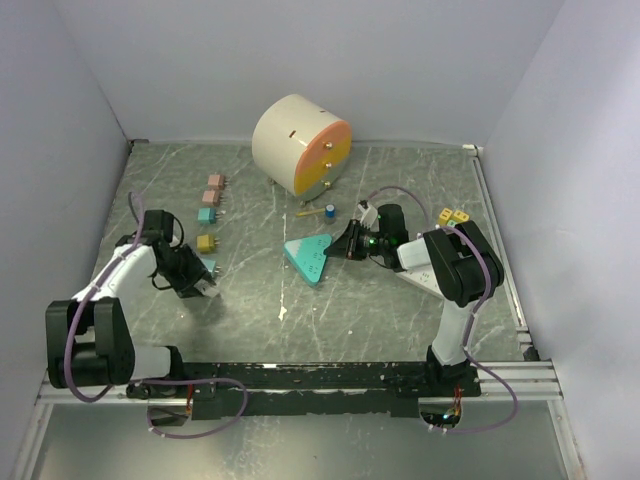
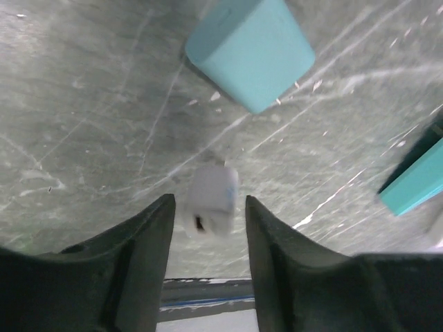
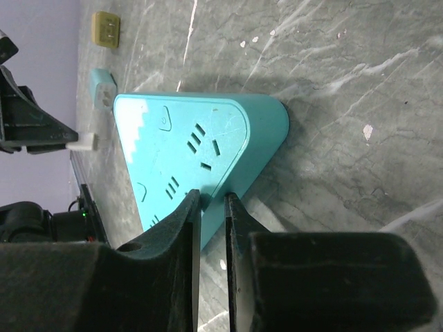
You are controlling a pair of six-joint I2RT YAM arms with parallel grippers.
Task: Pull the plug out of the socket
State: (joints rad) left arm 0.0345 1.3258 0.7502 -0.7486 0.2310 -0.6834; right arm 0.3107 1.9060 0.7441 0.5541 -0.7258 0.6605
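One blurred plug (image 2: 208, 200), socket (image 3: 187, 138) corner hidden

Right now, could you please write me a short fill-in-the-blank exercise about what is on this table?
1. The teal socket has the outline of a ___.
2. The small plug seen between the fingers of the left tool is ___ in colour.
3. The tool at the socket's edge belongs to the ___ arm.
4. The flat face of the cream cylinder is orange and ___.

Missing words: triangle; white; right; yellow.
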